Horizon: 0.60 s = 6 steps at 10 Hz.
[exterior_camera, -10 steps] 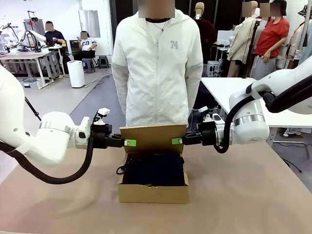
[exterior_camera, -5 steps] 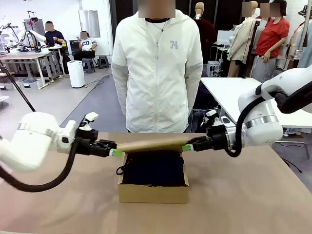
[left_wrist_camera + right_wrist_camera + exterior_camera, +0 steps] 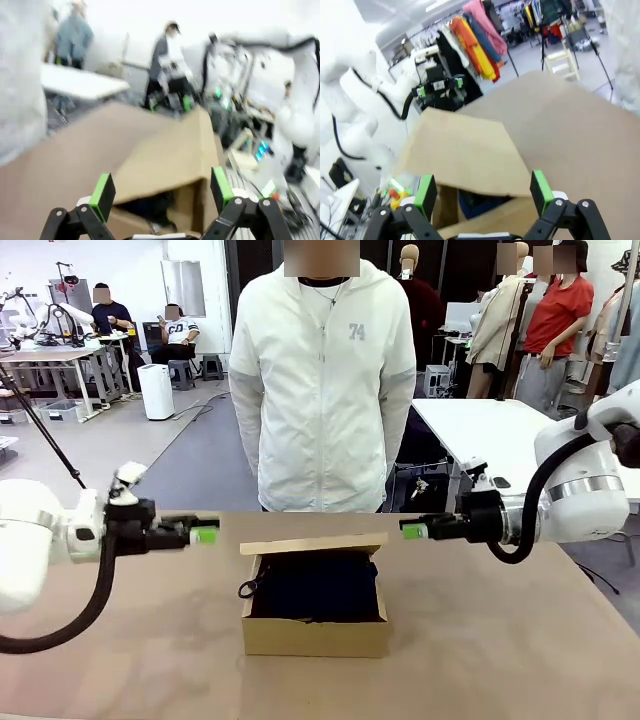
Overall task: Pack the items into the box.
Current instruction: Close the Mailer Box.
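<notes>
Both arms reach in level toward the middle, well apart — left gripper [image 3: 204,535] and right gripper [image 3: 412,531] point at each other, jaws spread wide, empty — green pads [image 3: 103,194] upright in the wrist views.

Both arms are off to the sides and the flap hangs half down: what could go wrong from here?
1. The flap is tilted over the box, not flat; it may spring back up.
2. The navy pouch fills the box and its loop pokes out at the left wall, so it might get pinched when the box is closed.
</notes>
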Each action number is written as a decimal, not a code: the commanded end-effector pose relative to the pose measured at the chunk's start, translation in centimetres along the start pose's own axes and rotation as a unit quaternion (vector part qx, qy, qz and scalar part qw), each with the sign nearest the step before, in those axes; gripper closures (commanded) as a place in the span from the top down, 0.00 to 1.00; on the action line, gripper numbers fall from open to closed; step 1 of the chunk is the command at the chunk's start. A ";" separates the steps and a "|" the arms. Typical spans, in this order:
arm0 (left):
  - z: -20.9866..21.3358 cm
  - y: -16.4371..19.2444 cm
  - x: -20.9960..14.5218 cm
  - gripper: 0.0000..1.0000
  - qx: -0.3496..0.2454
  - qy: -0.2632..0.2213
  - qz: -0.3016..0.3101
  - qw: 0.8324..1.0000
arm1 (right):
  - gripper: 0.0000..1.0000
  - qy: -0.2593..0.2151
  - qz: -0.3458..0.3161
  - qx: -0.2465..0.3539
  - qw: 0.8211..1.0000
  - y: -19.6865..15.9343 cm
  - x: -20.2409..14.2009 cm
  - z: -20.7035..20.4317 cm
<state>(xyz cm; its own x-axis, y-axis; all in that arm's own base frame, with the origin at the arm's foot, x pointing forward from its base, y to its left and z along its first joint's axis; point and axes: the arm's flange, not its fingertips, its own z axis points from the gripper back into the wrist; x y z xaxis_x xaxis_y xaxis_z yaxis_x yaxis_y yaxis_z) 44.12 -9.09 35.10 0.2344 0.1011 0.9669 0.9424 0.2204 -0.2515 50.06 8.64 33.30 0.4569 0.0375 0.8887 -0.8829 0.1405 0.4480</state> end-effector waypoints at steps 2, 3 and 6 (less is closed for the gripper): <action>-3.0 1.5 1.1 1.00 0.030 -0.158 -0.008 0.987 | 1.00 -0.096 -0.006 -0.031 0.995 -1.8 1.0 -5.0; -4.4 2.5 1.2 1.00 0.022 -0.152 0.025 0.988 | 1.00 -0.094 -0.019 -0.027 0.995 -2.3 1.3 -6.7; -10.1 3.8 -0.1 1.00 -0.040 0.011 0.065 0.997 | 1.00 0.007 -0.014 -0.021 1.000 -1.4 0.6 -10.4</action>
<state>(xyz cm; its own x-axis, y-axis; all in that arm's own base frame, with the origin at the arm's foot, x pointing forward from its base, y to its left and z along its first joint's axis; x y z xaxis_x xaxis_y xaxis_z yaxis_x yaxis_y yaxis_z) 48.77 -17.49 34.09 0.3119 0.2442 0.9182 0.9159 0.1797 -0.3590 52.70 18.33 31.68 0.4905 -0.0497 0.8700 -0.8522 0.1816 0.4908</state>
